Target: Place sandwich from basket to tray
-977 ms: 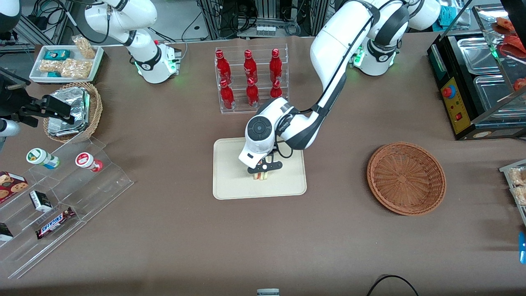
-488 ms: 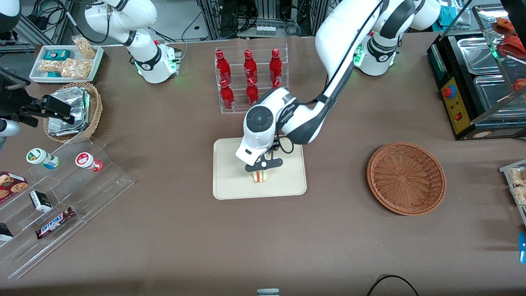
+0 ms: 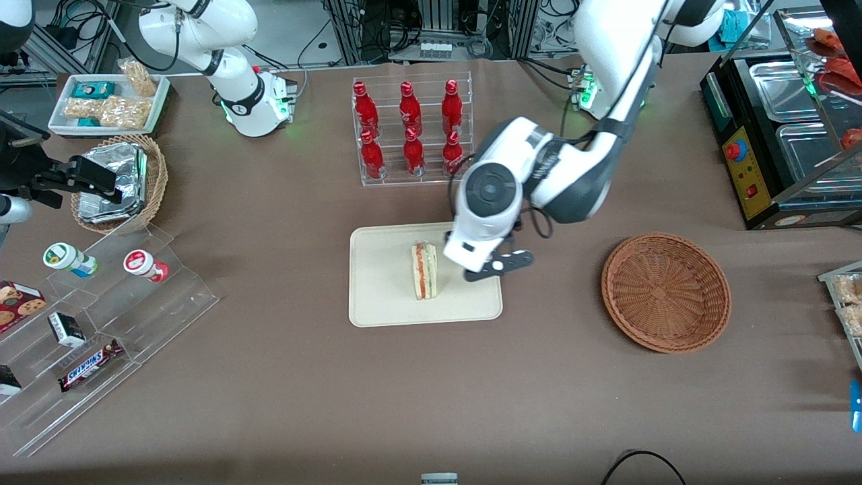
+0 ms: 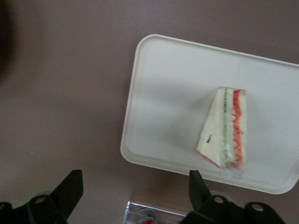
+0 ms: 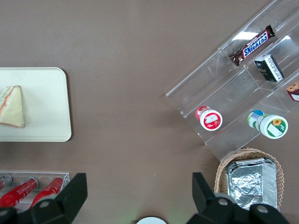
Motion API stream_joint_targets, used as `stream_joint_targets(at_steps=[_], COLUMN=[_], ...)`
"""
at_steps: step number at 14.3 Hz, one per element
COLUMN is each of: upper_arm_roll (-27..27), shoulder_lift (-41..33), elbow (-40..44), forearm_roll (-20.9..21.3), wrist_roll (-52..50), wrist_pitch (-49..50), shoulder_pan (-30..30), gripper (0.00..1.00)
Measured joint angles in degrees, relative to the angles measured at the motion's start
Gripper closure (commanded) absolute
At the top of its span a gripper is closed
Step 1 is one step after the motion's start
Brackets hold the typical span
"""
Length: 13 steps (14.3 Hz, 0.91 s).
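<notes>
The sandwich stands on its edge in the middle of the cream tray, red and green filling showing. My gripper hangs well above the tray's edge on the working arm's side, apart from the sandwich. It is open, and nothing is between its black fingers. The reddish-brown wicker basket lies on the table toward the working arm's end with nothing in it.
A clear rack of red bottles stands farther from the front camera than the tray. Toward the parked arm's end are a stepped acrylic shelf with snacks, a tan basket of foil packets and a white snack tray. A black food warmer is near the basket.
The gripper let go of the sandwich, rose and swung toward the basket side. The sandwich stays on the tray, now fully in view.
</notes>
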State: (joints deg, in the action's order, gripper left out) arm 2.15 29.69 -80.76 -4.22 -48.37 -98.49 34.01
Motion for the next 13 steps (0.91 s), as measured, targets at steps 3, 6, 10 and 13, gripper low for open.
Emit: stream_joint_targets(at_steps=[3, 6, 10, 13], upper_arm_roll=[-0.3, -0.5, -0.4, 2.1], shoulder_lift=[-7.0, -17.0, -27.1, -30.4], elbow=[-8.9, -16.8, -20.3, -19.7], forearm_roll=[0.3, 2.5, 6.3, 6.5], wrist_roll=[10.1, 20.6, 30.1, 35.6], wrist_pitch=[0.1, 1.6, 5.0, 6.4], shoulder_pan=[-5.5, -12.4, -20.3, -27.6], gripper=[0.0, 0.0, 0.0, 0.0])
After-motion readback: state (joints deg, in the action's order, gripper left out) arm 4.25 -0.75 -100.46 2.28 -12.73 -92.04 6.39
